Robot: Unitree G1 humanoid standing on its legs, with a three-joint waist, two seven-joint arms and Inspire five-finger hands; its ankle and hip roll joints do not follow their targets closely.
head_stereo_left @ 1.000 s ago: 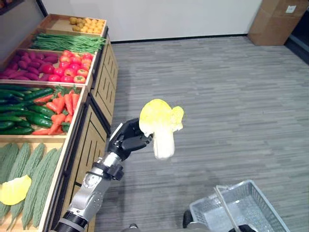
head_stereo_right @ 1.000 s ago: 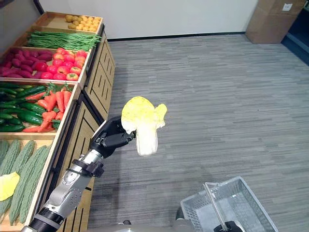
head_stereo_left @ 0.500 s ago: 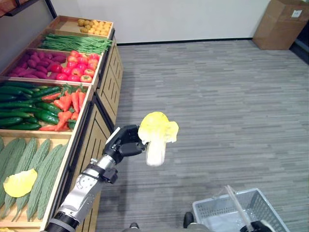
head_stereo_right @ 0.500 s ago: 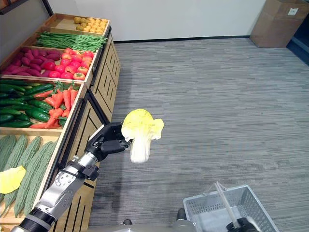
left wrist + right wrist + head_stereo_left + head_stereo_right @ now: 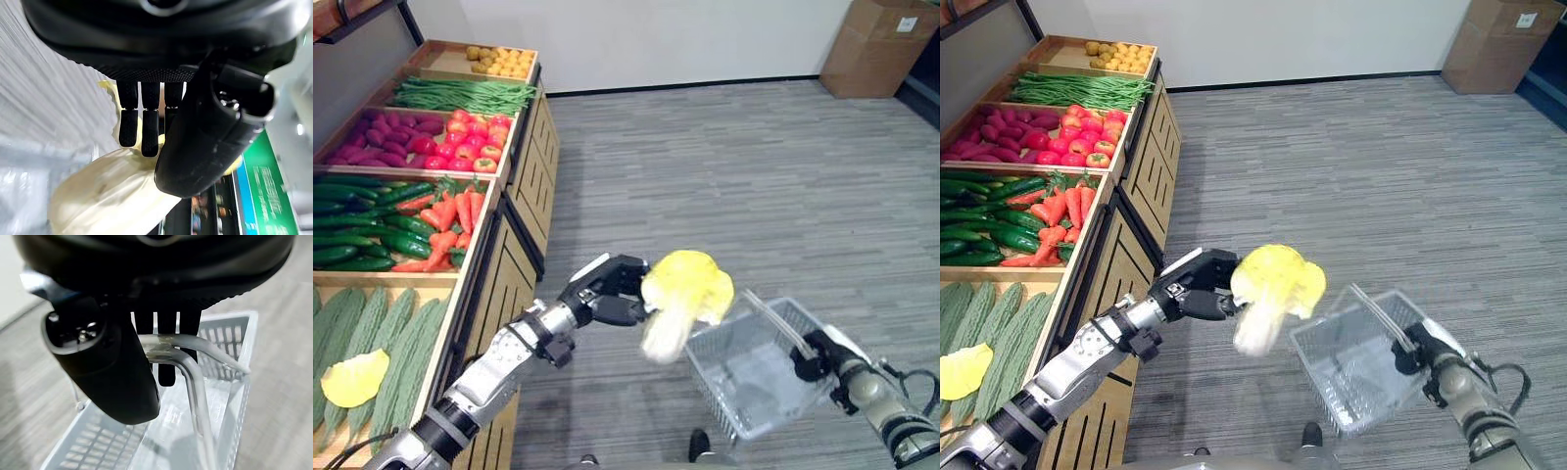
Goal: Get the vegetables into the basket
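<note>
My left hand (image 5: 612, 292) is shut on a yellow-topped napa cabbage (image 5: 680, 299), whose pale stalk hangs down at the near rim of the grey plastic basket (image 5: 749, 367). The left wrist view has my fingers (image 5: 142, 122) curled over the cabbage (image 5: 105, 196). The basket hangs tilted in the air, its opening turned toward the cabbage. My right hand (image 5: 818, 354) is shut on the basket's clear handle (image 5: 181, 360), with the thumb (image 5: 105, 362) hooked over it. A second yellow cabbage (image 5: 350, 377) lies on the bitter gourds (image 5: 386, 333) in the nearest shelf bin.
A wooden produce stand (image 5: 514, 264) runs along the left, with bins of cucumbers and carrots (image 5: 411, 220), red produce (image 5: 431, 142), green beans (image 5: 460, 95) and yellow fruit (image 5: 499, 61). A cardboard box (image 5: 876, 44) stands at the far right wall. Grey carpet (image 5: 744, 186) lies open to the right.
My left hand carried the cabbage down and right to the basket's rim. My right hand lifted the basket up and tilted it toward the cabbage. The camera shifted slightly.
</note>
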